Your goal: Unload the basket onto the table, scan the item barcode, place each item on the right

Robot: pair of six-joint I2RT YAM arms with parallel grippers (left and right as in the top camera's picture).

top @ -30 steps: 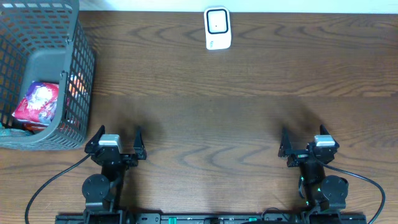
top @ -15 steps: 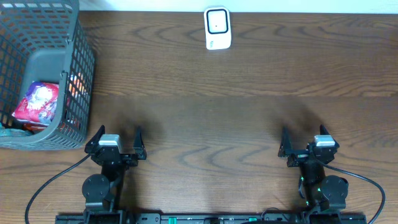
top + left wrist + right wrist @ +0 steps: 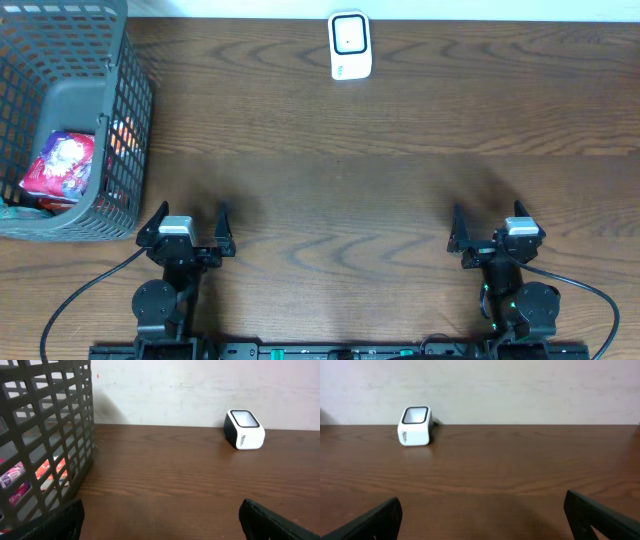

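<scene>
"What's on that dark wooden table (image 3: 380,180)?"

"The biggest thing is a grey mesh basket (image 3: 137,110), upper left in the overhead view. Along the bottom edge sit the left gripper (image 3: 190,214) and the right gripper (image 3: 487,216). Both have their fingers spread wide apart and hold nothing."

"And the scanner?"

"The white scanner (image 3: 350,46) stands at top centre, near the table's far edge."

"The item?"

"A red and white packet (image 3: 62,165) lies inside the basket, well apart from both grippers."
</scene>
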